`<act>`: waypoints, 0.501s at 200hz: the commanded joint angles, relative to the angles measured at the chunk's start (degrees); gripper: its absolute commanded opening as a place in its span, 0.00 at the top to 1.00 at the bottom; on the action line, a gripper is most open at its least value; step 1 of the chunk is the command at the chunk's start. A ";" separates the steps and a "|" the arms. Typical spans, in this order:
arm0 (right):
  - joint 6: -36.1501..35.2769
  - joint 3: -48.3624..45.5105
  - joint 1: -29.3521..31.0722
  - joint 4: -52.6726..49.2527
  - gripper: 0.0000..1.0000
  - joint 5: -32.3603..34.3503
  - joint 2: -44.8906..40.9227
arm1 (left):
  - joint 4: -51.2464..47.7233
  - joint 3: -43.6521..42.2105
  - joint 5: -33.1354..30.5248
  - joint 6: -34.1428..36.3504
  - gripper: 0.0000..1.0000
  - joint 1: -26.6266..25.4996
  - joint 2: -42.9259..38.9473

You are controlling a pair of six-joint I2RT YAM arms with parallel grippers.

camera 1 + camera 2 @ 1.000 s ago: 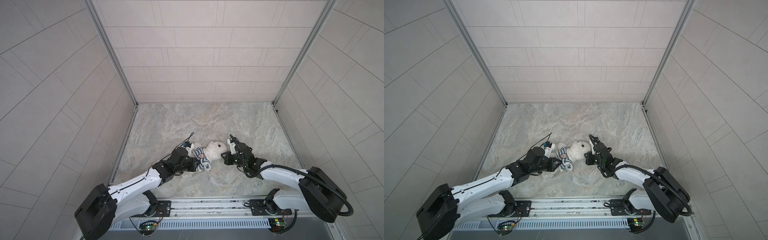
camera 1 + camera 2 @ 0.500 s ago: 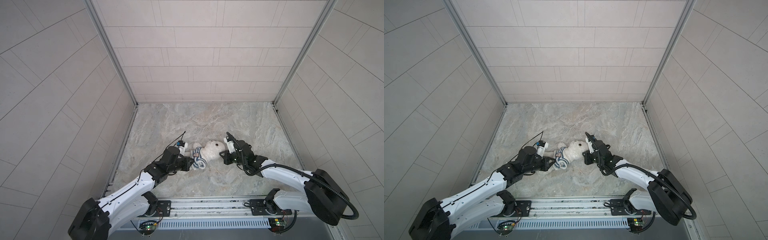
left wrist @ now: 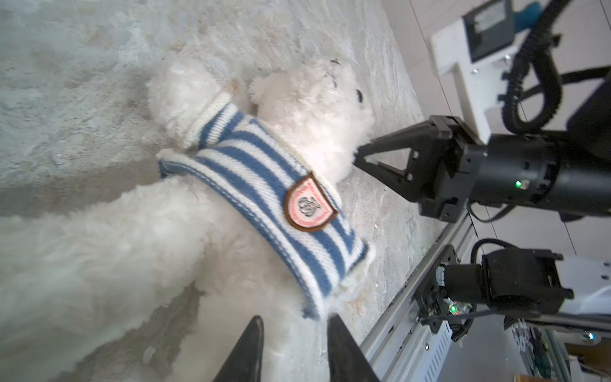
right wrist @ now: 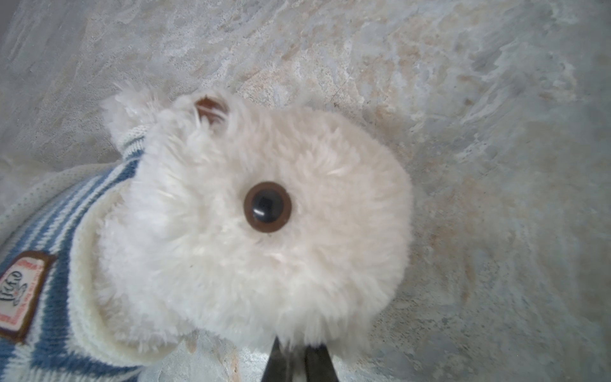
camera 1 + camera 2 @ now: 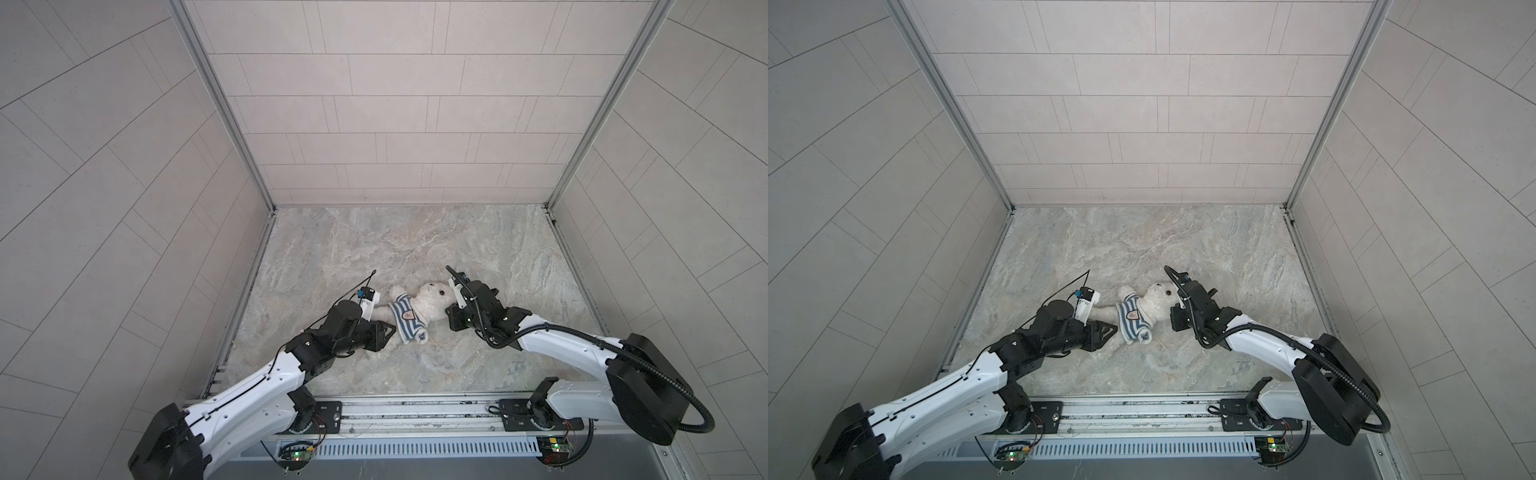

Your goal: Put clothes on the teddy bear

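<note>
On the table (image 5: 415,249), the bear (image 5: 432,300) is lying flat between both arms, wearing the shirt (image 5: 404,319).
The right gripper (image 4: 297,345) is pressing its fingers together at the head, I think pinching a tuft, though fur is hiding the tips. The left gripper (image 3: 294,319) is standing spread, holding nothing, just beside the hem (image 3: 315,306). To do this well, it should be taking only the hem, not belly fur, and pulling toward the legs while the right is anchoring the head, keeping the badge (image 3: 309,206) up.
</note>
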 commanded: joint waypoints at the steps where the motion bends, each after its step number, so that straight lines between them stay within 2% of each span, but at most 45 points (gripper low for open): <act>1: 1.16 0.19 1.12 -2.43 1.00 2.46 -2.60 | -3.62 1.81 -6.27 -4.70 0.63 -3.70 -1.26; 31: 1.59 0.10 1.79 -3.44 1.00 3.19 -4.54 | -4.39 1.69 -13.50 -9.05 0.57 -7.33 -0.08; 58: 1.68 0.01 2.21 -3.19 1.00 3.01 -4.84 | -1.11 2.02 -14.09 -9.54 0.58 -7.31 4.03; 100: 2.23 0.02 2.69 -2.59 1.00 3.01 -4.35 | 4.09 3.35 -11.86 -9.13 0.67 -7.47 8.86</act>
